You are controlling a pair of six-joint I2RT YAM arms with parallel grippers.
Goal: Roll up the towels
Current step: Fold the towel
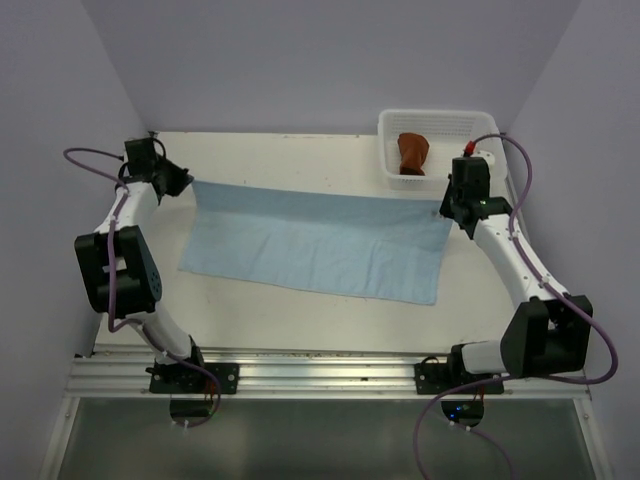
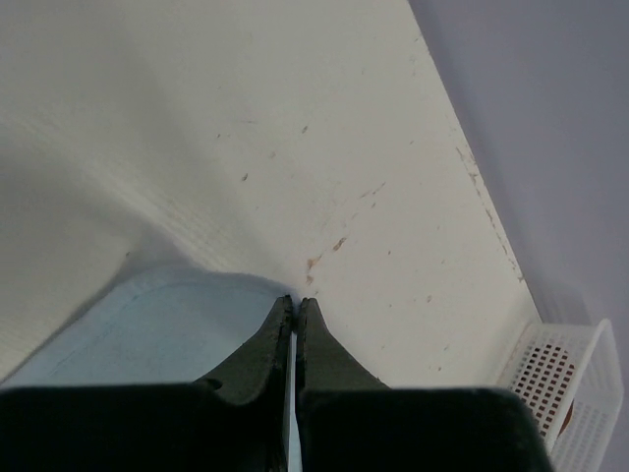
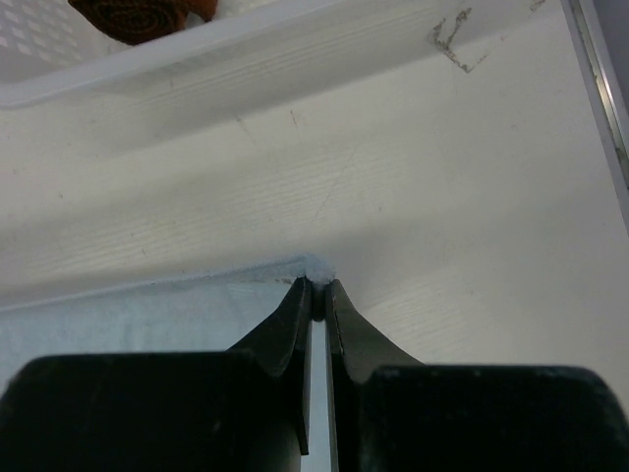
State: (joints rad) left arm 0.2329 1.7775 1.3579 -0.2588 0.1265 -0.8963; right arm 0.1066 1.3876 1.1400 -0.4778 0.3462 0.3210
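Note:
The light blue towel (image 1: 318, 242) is spread out over the middle of the table, its far edge held up in the air by both grippers. My left gripper (image 1: 188, 183) is shut on its far left corner, and the blue cloth (image 2: 167, 324) shows beside and between the black fingers (image 2: 257, 354). My right gripper (image 1: 447, 212) is shut on the far right corner, where a tuft of blue towel (image 3: 316, 267) pokes out past the fingertips. The rust brown-red towel (image 1: 412, 154) sits rolled inside the white mesh basket (image 1: 480, 125) at the back right; its spiral end (image 3: 138, 18) shows in the right wrist view.
The basket wall (image 3: 197, 54) stands just beyond my right gripper. Grey walls close in the table at the back and both sides. A metal rail (image 1: 320, 375) with both arm bases runs along the near edge.

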